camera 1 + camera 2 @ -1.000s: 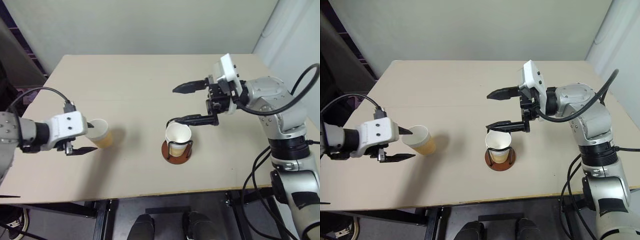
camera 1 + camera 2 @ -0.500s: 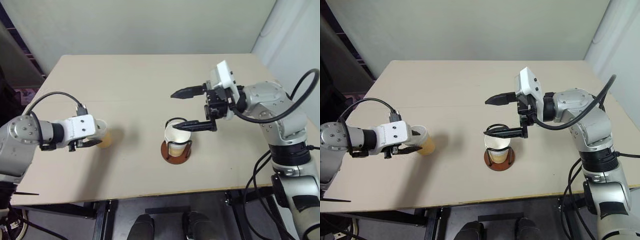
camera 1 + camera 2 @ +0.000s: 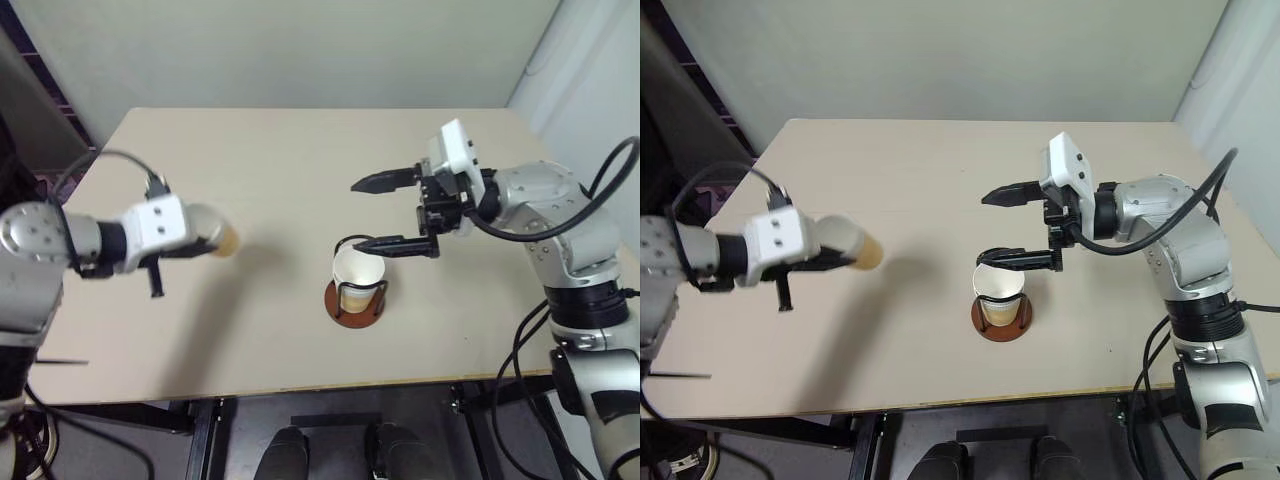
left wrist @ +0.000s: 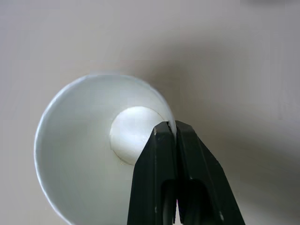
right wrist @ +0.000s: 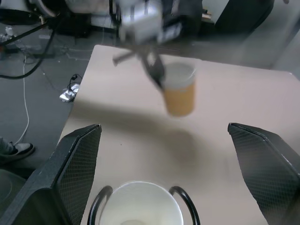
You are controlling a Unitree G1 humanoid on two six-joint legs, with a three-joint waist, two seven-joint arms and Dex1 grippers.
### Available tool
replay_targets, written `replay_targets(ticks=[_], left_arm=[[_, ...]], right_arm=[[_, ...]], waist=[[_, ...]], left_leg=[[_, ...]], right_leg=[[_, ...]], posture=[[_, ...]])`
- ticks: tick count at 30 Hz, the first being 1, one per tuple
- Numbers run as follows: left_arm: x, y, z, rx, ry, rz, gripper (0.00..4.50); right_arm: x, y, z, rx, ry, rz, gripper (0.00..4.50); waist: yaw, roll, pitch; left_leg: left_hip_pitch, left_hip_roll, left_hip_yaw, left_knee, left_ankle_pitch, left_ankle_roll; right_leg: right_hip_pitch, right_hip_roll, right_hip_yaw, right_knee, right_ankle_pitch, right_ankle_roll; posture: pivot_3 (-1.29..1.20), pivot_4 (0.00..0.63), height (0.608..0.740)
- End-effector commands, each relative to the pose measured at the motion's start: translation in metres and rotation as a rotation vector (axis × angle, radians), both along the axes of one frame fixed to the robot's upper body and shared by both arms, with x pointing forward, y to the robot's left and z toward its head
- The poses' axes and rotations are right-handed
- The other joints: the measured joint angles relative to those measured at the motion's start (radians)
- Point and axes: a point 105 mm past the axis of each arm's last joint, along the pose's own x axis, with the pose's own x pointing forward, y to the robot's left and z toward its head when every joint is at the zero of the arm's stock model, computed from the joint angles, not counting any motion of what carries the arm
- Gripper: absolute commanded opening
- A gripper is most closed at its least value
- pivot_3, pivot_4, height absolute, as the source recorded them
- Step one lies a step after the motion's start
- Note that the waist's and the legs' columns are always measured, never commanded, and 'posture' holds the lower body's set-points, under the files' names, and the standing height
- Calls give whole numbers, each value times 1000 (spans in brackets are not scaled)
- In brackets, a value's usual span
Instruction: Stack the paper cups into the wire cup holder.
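Left gripper (image 4: 169, 133) has lifted its pinched paper cup (image 3: 214, 232) off the table (image 3: 280, 160).

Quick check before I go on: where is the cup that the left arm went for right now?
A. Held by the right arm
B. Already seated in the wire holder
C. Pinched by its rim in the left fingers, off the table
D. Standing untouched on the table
C: the left gripper is shut on the wall of the paper cup, one finger inside and one outside, and the right wrist view shows the cup hanging above its shadow on the table.
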Motion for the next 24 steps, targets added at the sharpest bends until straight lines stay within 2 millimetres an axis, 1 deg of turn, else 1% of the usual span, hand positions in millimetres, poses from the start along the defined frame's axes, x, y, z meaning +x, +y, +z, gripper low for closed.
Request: replay_targets(ticks=[1,3,5,7,8,10,14,18,24], left_arm=[[-23,-37,37,-130,-31,-218,16],[-30,-59,50,-185,-31,-340,16],[-35,-78,56,-209,-15,-453,16],[-36,-92,54,-180,7,-545,16],[-35,-99,50,-151,25,-593,16],[-34,-110,44,-90,57,-679,16],[-33,-119,32,-3,93,-766,16],[-18,-129,16,102,79,-785,16],[-16,-132,1,173,83,-822,16]], right_arm=[[-13,-30,4,-77,-48,26,4500],[-7,-51,2,-121,-60,-43,4500],[-2,-74,5,-138,-71,-115,4500],[-1,-95,10,-147,-76,-175,4500],[-4,-106,12,-155,-78,-197,4500],[-13,-119,15,-164,-67,-215,4500],[-21,-122,13,-169,-68,-232,4500],[-26,-119,13,-156,-85,-257,4500],[-29,-118,12,-156,-92,-288,4500]], waist=[[5,-1,0],[9,-1,0],[9,-1,0],[8,-1,0],[8,-1,0],[10,0,0],[0,0,0],[-4,1,0],[-2,2,0]], left_leg=[[-1,0,0,0,0,0],[-1,-1,0,2,-1,1],[-1,-1,1,3,-1,1],[-1,0,2,4,0,1],[-1,0,2,4,0,1],[0,0,2,4,0,2],[4,1,4,5,1,3],[5,0,5,9,1,5],[4,-1,5,16,-2,12]], right_leg=[[0,0,0,-1,2,3],[1,-1,0,-1,3,4],[1,-1,1,-2,3,6],[1,-1,1,-2,5,9],[2,-1,1,-1,5,10],[3,-1,1,-2,6,12],[7,0,2,-2,7,15],[12,0,4,-3,5,21],[17,0,5,-6,6,26]], posture=[[0,150,740],[0,150,740],[0,150,740],[0,150,740],[0,150,740],[0,150,740],[0,150,740],[0,150,740],[0,150,740]])
